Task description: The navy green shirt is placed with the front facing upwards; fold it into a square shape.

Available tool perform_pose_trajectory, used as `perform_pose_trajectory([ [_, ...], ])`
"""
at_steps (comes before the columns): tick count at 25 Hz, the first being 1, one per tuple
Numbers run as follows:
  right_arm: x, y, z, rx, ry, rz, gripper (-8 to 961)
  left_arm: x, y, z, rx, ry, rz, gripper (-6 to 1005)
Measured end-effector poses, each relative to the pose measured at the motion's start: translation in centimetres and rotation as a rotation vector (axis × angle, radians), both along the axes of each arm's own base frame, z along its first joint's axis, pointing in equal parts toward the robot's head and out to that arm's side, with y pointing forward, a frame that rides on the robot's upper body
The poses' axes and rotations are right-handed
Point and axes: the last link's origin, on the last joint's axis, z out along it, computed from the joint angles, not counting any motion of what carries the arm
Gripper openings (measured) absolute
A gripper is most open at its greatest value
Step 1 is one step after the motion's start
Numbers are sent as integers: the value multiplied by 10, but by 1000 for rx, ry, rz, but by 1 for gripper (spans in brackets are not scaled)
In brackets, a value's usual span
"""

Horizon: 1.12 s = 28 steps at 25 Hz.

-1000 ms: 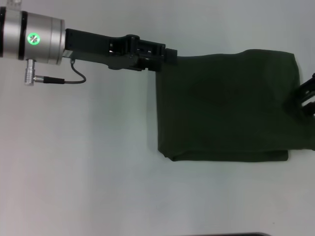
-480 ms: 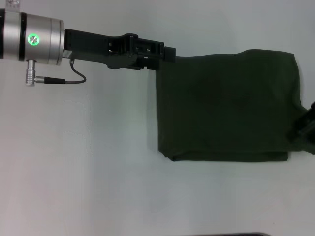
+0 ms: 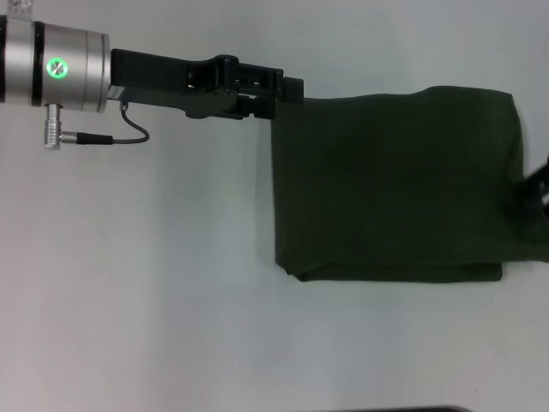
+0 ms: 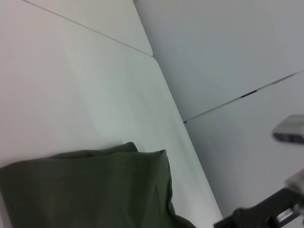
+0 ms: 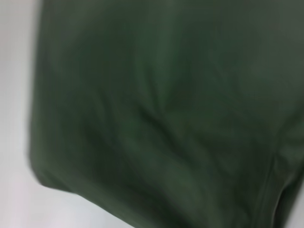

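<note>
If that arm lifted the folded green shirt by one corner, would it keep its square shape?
Probably not. The navy green shirt lies flat in soft stacked layers with rumpled edges, so it would likely droop and unfold. It looks light, being thin cloth. Pushed by the left gripper at its far corner, it would probably bunch up rather than slide whole.

The navy green shirt (image 3: 395,184) runs off the head view's right edge, and its lower right corner is cut off there. Only a dark sliver of the right gripper (image 3: 539,184) shows at that edge. The right wrist view is blurred, showing mostly green cloth.
</note>
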Motion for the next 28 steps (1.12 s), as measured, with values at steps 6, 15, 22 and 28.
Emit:
perform_pose_trajectory([
  [6,-15,20,18,122,32,44,824,-1,0,0,0,-1,3,647],
  [15,-15,44,5,274,9,75,824,2,3,1,10,-6,3,648],
  [22,-24,52,-22,311,38,113,823,2,2,-2,13,-11,13,649],
  [28,-20,52,-39,338,51,106,823,0,2,-2,15,-11,19,648],
])
